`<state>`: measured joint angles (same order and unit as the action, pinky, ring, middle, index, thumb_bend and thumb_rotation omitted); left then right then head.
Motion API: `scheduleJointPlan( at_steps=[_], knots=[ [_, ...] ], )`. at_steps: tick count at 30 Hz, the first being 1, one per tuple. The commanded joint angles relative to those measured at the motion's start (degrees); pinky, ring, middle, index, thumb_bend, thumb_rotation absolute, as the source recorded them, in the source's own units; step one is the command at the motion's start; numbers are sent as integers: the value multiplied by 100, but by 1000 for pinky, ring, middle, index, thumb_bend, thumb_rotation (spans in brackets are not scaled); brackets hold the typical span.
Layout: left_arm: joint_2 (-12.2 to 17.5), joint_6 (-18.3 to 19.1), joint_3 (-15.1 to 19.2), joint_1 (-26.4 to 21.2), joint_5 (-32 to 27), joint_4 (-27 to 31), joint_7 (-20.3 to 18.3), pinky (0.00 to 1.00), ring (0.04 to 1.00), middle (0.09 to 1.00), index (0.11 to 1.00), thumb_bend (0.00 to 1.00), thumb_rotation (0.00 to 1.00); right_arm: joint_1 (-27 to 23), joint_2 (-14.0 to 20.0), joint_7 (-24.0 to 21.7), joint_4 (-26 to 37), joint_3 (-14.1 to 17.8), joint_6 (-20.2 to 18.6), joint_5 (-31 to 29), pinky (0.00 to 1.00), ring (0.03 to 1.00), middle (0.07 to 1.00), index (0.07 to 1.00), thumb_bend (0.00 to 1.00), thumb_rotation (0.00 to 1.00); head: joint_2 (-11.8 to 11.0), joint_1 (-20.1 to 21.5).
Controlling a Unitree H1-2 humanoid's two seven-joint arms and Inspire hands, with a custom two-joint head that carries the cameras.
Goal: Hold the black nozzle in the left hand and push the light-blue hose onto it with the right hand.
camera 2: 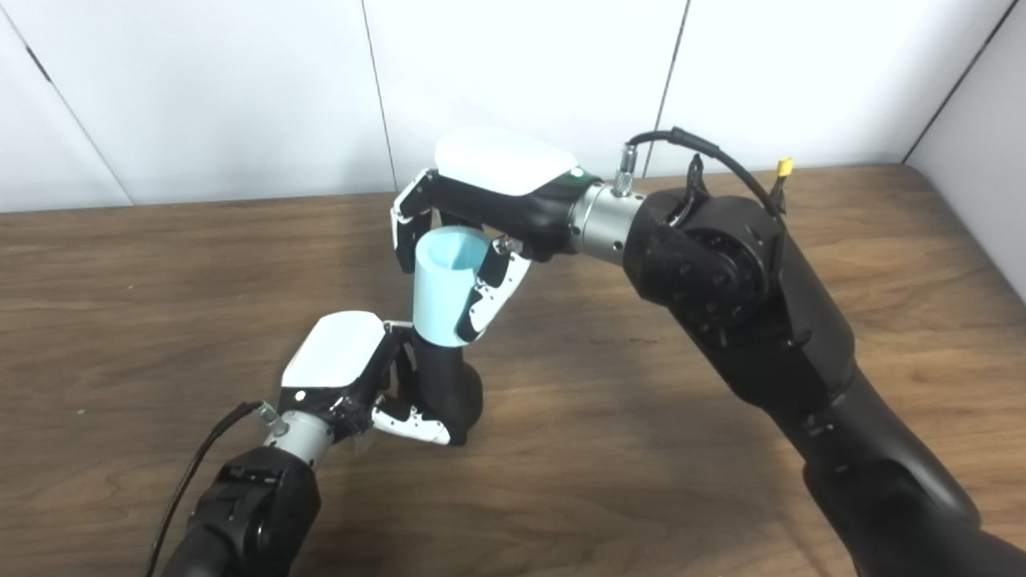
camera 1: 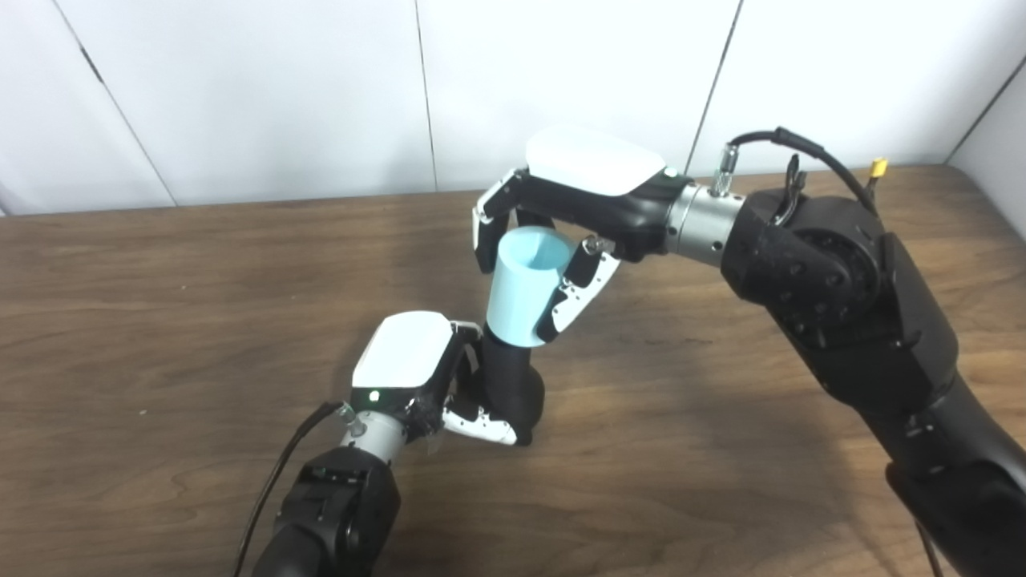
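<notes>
While my left hand (camera 1: 417,373) grips the black nozzle (camera 1: 513,381) upright on the surface (camera 1: 160,320), my right hand (camera 1: 561,232) holds the light-blue hose (camera 1: 525,288) seated on the nozzle's top. From the right eye view, the hose leans slightly off the nozzle's line; pushing crooked could jam it or tip the nozzle from my grip.

The nozzle (camera 1: 513,385) shows only its lower body: its top disappears inside the hose (camera 1: 525,292), so how far it sits in there can't be told. The left robot hand (camera 1: 425,377) covers the nozzle's left side, fingers mostly tucked behind the white back shell. The right robot hand (camera 1: 561,232) screens part of the hose's right side. Both arms run off the bottom edge, and the table (camera 1: 160,320) is cropped on both sides.
</notes>
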<state>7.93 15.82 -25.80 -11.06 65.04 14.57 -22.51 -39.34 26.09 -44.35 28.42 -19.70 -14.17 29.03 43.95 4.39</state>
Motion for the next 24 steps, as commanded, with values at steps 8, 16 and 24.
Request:
scheduleJointPlan(
  at_steps=[8,16,24],
  knots=[
    [-58,11,-80,-1,34,27,-207,399,450,495,478,504,0,-235,-98,6,123,2,-90,75,316,360,491,530,512,0,47,-6],
    [-77,7,-82,2,80,23,-206,402,458,498,477,504,0,-223,-172,69,-3,-60,-17,90,357,382,513,506,515,0,78,-32],
    [-92,13,-79,-1,89,33,-217,406,461,503,475,504,0,-123,-182,-5,71,-178,-136,481,369,379,515,504,514,0,92,-25]
  ],
)
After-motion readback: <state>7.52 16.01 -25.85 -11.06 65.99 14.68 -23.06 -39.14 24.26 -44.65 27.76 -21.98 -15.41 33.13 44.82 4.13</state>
